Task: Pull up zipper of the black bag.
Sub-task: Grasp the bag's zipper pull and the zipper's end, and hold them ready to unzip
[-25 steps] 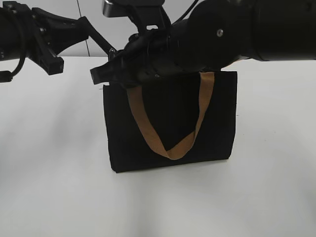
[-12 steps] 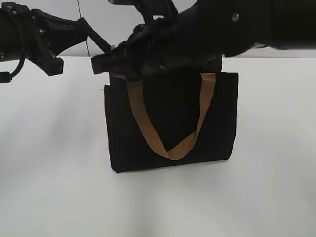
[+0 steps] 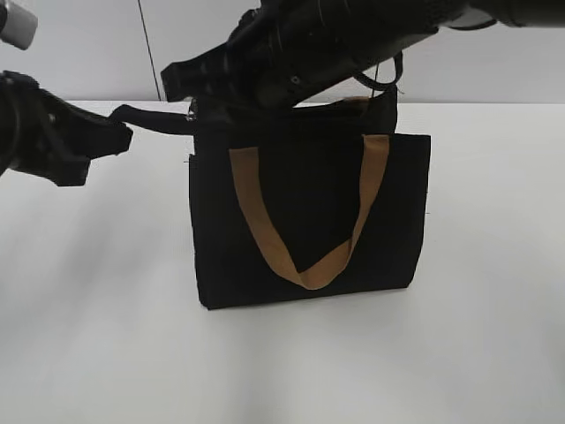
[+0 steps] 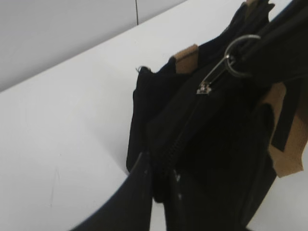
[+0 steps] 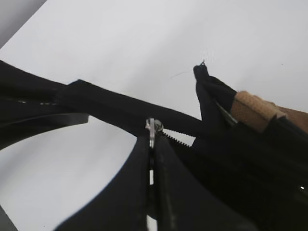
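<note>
The black bag (image 3: 309, 221) stands upright on the white table, its tan handle (image 3: 305, 265) hanging down the front. My left gripper (image 3: 124, 132) is shut on the black tail of the zip track, which runs taut from the bag's top left corner; the left wrist view shows the jaws (image 4: 160, 185) pinching this black strip. My right gripper (image 3: 188, 99) reaches across to that same corner. In the right wrist view it (image 5: 151, 144) is shut on the silver zipper (image 5: 153, 127), with open zip teeth just behind it. The zipper's slider and ring show in the left wrist view (image 4: 219, 72).
The white table (image 3: 97, 309) spreads around the bag, with a pale wall behind. The right arm's bulk hangs over the bag's top edge. A second tan handle end (image 5: 252, 110) shows at the bag's mouth.
My left gripper has dropped and drawn back to the left, now holding the zip tail taut. My right gripper has lifted at the bag's top left corner.
</note>
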`<state>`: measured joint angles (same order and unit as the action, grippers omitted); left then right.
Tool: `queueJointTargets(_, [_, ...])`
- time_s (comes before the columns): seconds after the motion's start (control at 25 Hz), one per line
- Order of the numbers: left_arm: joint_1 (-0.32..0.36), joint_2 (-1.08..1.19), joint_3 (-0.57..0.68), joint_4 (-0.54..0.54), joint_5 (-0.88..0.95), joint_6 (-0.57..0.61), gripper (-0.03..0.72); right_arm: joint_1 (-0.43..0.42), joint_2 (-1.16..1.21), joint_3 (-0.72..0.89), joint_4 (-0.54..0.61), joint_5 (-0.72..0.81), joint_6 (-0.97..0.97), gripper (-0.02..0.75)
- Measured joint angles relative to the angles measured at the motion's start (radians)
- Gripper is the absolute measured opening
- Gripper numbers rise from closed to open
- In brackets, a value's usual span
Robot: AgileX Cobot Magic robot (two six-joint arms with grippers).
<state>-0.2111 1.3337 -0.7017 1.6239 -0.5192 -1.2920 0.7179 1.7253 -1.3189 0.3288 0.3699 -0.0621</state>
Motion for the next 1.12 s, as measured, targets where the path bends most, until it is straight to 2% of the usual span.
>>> queueJointTargets(0.12, [0.0,-0.002,0.001,0.093,0.031,-0.16,0.023,-0.016,0.004,-0.023,0.0,0.062,-0.008,-0.015])
queueJointTargets(0.24, [0.0,-0.002,0.001,0.111,0.041,-0.286,0.023,-0.051,0.006,-0.023,-0.002,0.139,-0.009,-0.015])
queueJointTargets(0.32, [0.0,-0.002,0.001,0.114,0.041,-0.318,0.022,-0.081,0.006,-0.023,-0.001,0.185,-0.012,-0.015])
queueJointTargets(0.56, [0.0,-0.002,0.001,0.117,0.039,-0.335,0.023,-0.164,-0.007,-0.023,-0.038,0.283,-0.037,-0.015])
queueJointTargets(1.12, [0.0,0.005,0.001,0.118,0.044,-0.338,0.023,-0.319,-0.088,-0.023,-0.226,0.515,-0.055,-0.015])
